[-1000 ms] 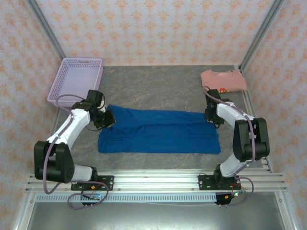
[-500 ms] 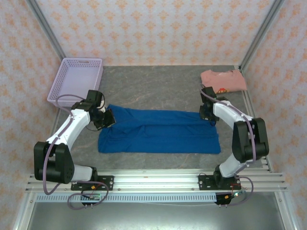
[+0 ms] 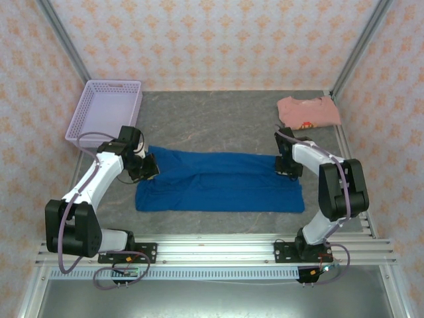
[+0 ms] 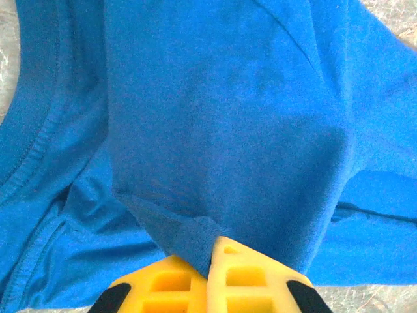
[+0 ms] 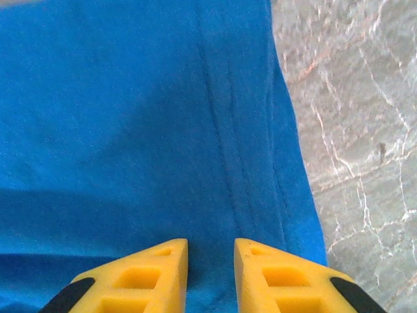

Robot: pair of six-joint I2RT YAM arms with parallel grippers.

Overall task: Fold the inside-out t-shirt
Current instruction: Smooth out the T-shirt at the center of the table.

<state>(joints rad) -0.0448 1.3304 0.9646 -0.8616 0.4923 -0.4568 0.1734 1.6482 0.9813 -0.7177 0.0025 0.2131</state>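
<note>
The inside-out t-shirt (image 3: 218,182) lies as a long royal-blue band across the grey table, plain blue side up. My left gripper (image 3: 149,167) sits at the shirt's left end, near the collar. In the left wrist view its yellow fingertips (image 4: 214,251) are shut on a raised fold of the blue cloth (image 4: 228,130). My right gripper (image 3: 286,165) is at the shirt's far right corner. Seen from the right wrist, its jaws (image 5: 211,251) stand a little apart above the stitched hem (image 5: 234,163), with flat fabric below and nothing pinched between them.
A lavender plastic basket (image 3: 106,109) stands at the back left. A folded salmon-pink shirt (image 3: 308,111) lies at the back right, just behind my right arm. Bare grey table (image 3: 218,119) stretches behind the blue shirt. An aluminium rail (image 3: 218,252) runs along the near edge.
My right gripper has slid slightly left and toward the near edge, still at the shirt's right end. My left gripper keeps its hold and has barely shifted.
</note>
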